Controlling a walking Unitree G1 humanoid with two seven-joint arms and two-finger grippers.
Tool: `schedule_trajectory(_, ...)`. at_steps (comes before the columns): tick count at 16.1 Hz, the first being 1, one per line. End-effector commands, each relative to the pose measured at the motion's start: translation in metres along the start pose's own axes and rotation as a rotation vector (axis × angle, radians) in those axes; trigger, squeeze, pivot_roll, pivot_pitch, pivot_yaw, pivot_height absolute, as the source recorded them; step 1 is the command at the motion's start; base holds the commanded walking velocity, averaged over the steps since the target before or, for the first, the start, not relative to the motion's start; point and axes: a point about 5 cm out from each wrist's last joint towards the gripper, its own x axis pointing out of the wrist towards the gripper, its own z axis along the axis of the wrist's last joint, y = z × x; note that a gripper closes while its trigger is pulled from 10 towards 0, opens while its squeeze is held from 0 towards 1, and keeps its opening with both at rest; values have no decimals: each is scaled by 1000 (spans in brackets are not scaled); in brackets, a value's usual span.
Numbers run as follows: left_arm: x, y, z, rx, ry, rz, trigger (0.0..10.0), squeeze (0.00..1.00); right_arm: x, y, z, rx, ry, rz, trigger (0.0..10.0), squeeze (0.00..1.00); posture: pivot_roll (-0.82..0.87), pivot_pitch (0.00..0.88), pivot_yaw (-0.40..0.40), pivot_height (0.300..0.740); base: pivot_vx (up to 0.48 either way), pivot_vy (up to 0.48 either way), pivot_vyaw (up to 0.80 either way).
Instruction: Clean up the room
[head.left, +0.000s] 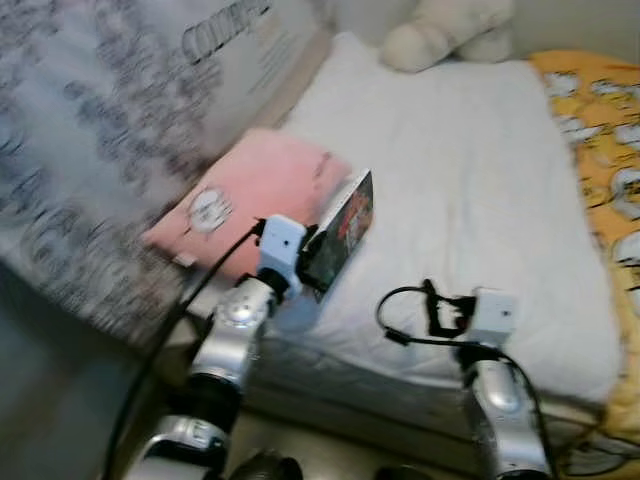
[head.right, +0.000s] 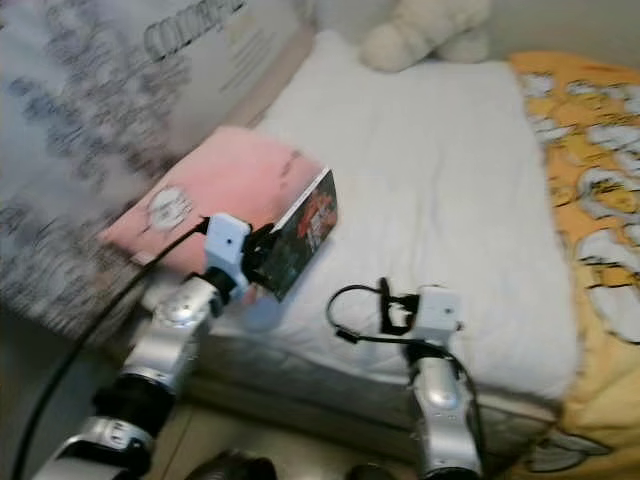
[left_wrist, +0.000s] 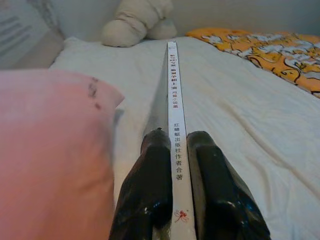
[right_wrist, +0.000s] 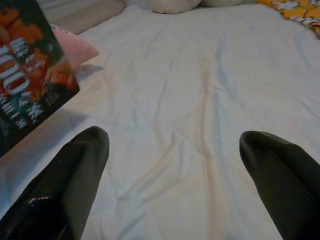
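My left gripper (left_wrist: 174, 145) is shut on a thin book (head.left: 342, 232) with a dark, white-lettered cover and a white spine (left_wrist: 175, 110), held on edge over the front left part of the white bed (head.left: 470, 180). A pink pillow (head.left: 250, 195) lies right beside the book, on the bed's left edge. The right gripper (right_wrist: 172, 145) hovers open low over the white sheet near the bed's front edge, with nothing between its fingers; the book's cover (right_wrist: 30, 75) stands off to its left.
A cream plush toy (head.left: 445, 30) sits at the head of the bed. An orange patterned blanket (head.left: 600, 130) covers the bed's right side. A grey printed bag or sheet (head.left: 100, 140) leans on the left. Floor and cables lie below the mattress front.
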Motion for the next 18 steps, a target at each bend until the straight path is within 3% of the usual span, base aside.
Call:
schedule_trajectory(1, 2, -2, 7, 22, -30, -15, 10000, 0, 0, 1, 2, 0, -10, -4, 10000, 0, 22, 0, 13, 740, 0, 0, 0)
schedule_trajectory(6, -4, -12, -6, -21, 12, -64, 10000, 0, -8, -6, -11, 20, 48, -27, 10000, 0, 23, 0, 7, 740, 0, 0, 0)
schedule_trajectory(9, -21, -9, -52, -21, 226, -34, 10000, 0, -18, -18, -41, 28, 194, -51, 10000, 0, 27, 0, 4, 740, 0, 0, 0)
schedule_trajectory(13, -48, 0, -103, -37, 472, 88, 10000, 0, -32, -24, -87, 106, 498, -37, 10000, 0, 29, 0, -1, 740, 0, 0, 0)
schedule_trajectory(15, -68, -8, -132, -76, 655, 112, 10000, 0, -42, -29, -105, 102, 647, -50, 10000, 0, 31, 0, -5, 740, 0, 0, 0)
schedule_trajectory(16, -69, -8, -134, -80, 668, 116, 10000, 0, -43, -30, -106, 102, 659, -52, 10000, 0, 31, 0, -5, 740, 0, 0, 0)
schedule_trajectory(18, -83, -12, -148, -106, 782, 147, 10000, 0, -54, -31, -118, 64, 767, -28, 10000, 0, 27, 0, -6, 740, 0, 0, 0)
